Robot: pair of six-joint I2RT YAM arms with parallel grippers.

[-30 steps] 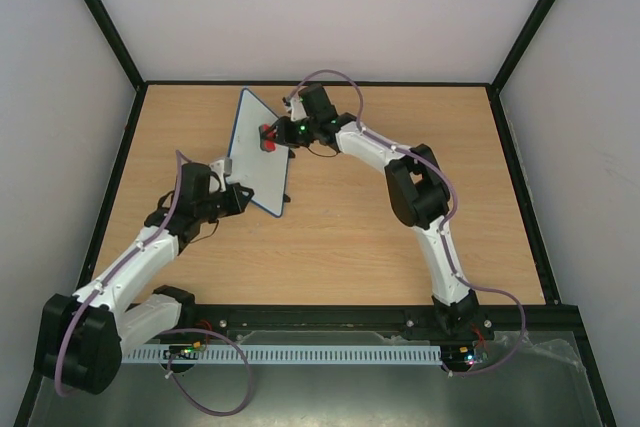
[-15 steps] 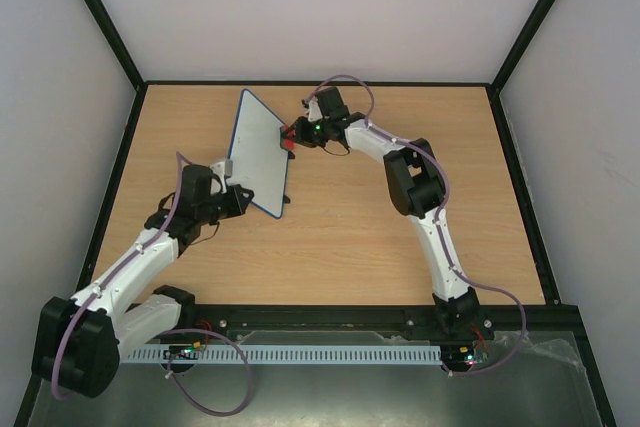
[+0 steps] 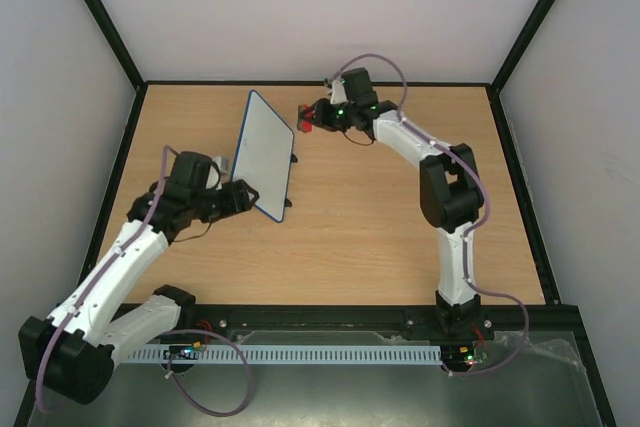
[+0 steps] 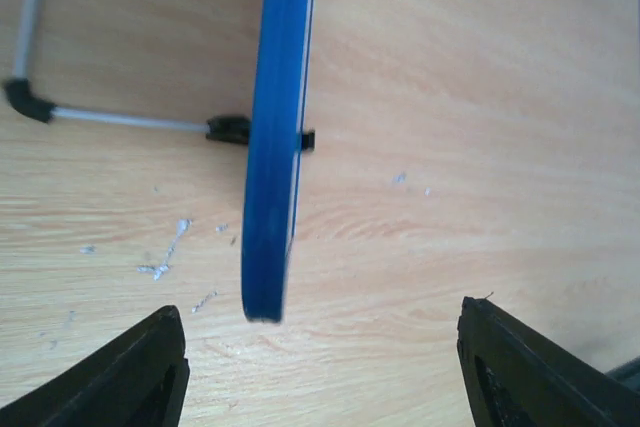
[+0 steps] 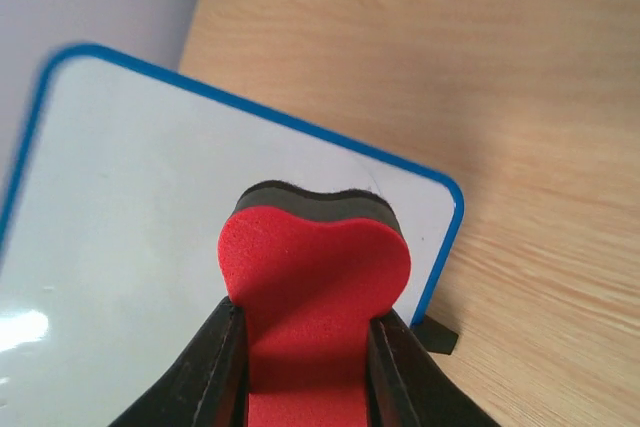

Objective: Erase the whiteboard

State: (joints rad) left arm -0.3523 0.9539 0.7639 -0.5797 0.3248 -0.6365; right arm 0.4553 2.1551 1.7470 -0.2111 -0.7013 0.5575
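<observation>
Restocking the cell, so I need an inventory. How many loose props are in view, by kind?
whiteboard: 1
red eraser: 1
Total: 2

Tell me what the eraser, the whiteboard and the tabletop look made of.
The eraser: soft foam, matte red over a dark layer; its sides pinch inward under the grip.
The whiteboard: glossy white face, showing a light reflection, with a smooth blue rim, probably plastic.
The tabletop: light wood grain, low sheen; solid wood or laminate, unclear.
</observation>
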